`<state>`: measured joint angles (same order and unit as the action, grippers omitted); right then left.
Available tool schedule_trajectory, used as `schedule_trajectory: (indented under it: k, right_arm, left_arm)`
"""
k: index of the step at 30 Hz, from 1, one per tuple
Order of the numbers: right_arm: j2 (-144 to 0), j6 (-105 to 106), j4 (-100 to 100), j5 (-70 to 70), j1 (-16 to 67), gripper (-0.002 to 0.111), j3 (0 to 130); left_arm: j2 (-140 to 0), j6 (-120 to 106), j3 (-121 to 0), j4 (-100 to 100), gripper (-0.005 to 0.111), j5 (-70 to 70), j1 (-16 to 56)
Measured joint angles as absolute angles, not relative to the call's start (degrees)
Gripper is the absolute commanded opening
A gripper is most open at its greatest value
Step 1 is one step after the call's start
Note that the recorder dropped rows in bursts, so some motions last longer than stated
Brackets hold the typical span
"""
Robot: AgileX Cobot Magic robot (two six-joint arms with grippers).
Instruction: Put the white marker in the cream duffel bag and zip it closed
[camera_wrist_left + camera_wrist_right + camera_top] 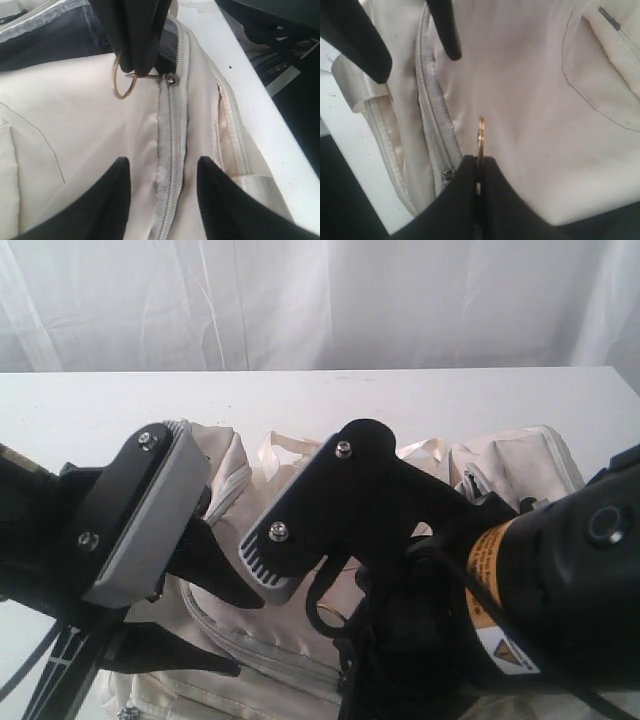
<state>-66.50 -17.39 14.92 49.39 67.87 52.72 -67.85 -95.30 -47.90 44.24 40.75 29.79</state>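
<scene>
Pincers first: in the exterior view we see the left pincer [245, 635] part open and empty above the cream duffel bag [520, 465], which lies long axis left-to-right on the bench [300, 400], both arms slanting down over it. In the left wrist view its fingers [107, 200] straddle the zipper [172, 150] while the right pincer [135, 69] pinches a gold ring [117, 87] at the slider. The right wrist view shows that grip fully closed.

Left gripper [162, 170]: jaws part open, tips angled down. Right gripper [479, 162]: jaws pinched tight on gold ring [481, 135]. 2 wrists close together.
</scene>
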Motion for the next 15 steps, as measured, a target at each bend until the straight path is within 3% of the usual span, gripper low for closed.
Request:
schedule_trajectory:
  k: [3,7,15]
  right_arm:
    - [-66.50,-17.39,14.92,49.39,67.87,0.000,52.72]
    - [-66.50,-17.39,14.69,49.39,67.87,0.000,52.72]
    - [-66.50,-17.39,14.33,49.39,67.87,0.000,52.72]
  left_arm:
    - [-67.85,-97.84,-46.91,44.24,0.048,38.44,30.42]
    - [-67.85,-99.01,-46.15,44.44,0.061,35.08,31.17]
    - [-67.85,-99.23,-46.04,47.86,0.062,36.17,31.31]
